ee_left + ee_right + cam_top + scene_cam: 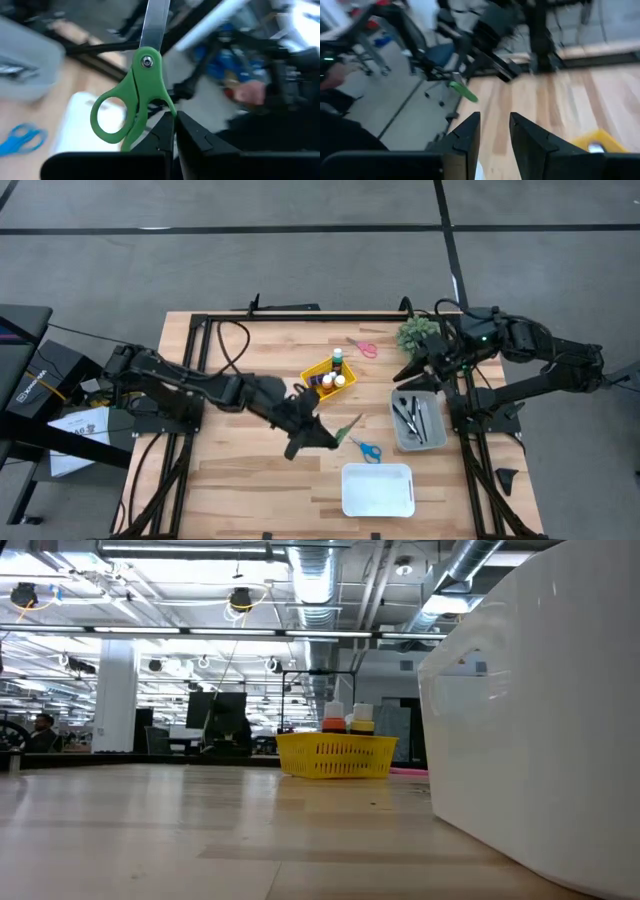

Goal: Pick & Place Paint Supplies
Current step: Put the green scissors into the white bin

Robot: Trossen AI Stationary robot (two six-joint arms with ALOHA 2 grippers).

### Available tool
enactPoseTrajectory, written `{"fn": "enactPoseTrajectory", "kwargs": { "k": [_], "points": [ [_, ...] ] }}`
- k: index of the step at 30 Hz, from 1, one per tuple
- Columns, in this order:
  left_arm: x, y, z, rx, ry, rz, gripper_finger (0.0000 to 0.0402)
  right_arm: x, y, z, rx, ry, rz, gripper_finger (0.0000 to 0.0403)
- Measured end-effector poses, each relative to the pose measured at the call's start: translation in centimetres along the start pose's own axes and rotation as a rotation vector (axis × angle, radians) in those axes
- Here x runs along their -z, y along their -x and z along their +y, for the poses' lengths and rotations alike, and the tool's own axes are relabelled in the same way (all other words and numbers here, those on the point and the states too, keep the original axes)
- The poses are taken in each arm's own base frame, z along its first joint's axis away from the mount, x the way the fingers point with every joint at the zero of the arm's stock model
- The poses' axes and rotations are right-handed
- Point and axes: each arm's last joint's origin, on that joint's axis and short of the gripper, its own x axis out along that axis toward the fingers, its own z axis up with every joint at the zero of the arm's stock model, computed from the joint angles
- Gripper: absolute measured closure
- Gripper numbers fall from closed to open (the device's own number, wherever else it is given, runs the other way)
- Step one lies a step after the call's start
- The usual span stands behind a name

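Note:
Several paint bottles [334, 372] stand upright in a yellow basket [316, 376] at mid table; the low view shows the basket [335, 756] too. Thin dark-handled brushes [412, 416] lie in a grey bin [436, 420]. My left gripper [328, 435] hovers between the basket and the white bin, shut on green scissors [131, 95], not on a paint supply. My right gripper [494, 131] hangs open and empty in the air beyond the grey bin's far end [405, 372], near the spiky plant [418, 332]. My left gripper pinches the green scissors by one handle ring [168, 107], well away from the pivot, between its two shut fingers. The fingers come roughly level from the table's left. The scissors are lifted clear of the table, shut blades [155, 22] pointing away from the fingers.
Blue scissors [367, 449] lie just to the right of my left gripper, pink scissors [363, 347] near the far edge. A white bin [377, 489] stands at the near edge, and it fills the right of the low view [540, 710]. Bare wood lies on the table's left half.

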Motion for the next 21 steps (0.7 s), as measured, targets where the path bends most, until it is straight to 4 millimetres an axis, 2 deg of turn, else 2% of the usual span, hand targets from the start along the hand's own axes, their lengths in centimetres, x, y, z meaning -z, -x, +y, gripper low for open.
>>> {"fn": "enactPoseTrajectory", "kwargs": {
  "k": [8,17,21],
  "points": [
    [-3.2,0.9,0.8,0.227,-0.056,-0.050,0.0401,-1.1,-1.1,0.5,-0.093,0.054,-0.080,0.0290],
    [-4.5,1.7,0.7,0.396,-0.063,-0.035,0.0401,-2.8,-4.0,0.7,-0.152,0.116,-0.219,0.0206],
    [-4.5,1.7,0.6,0.415,-0.062,-0.016,0.0401,-3.2,-5.4,0.4,-0.182,0.114,-0.253,0.0185]
  ]
}}
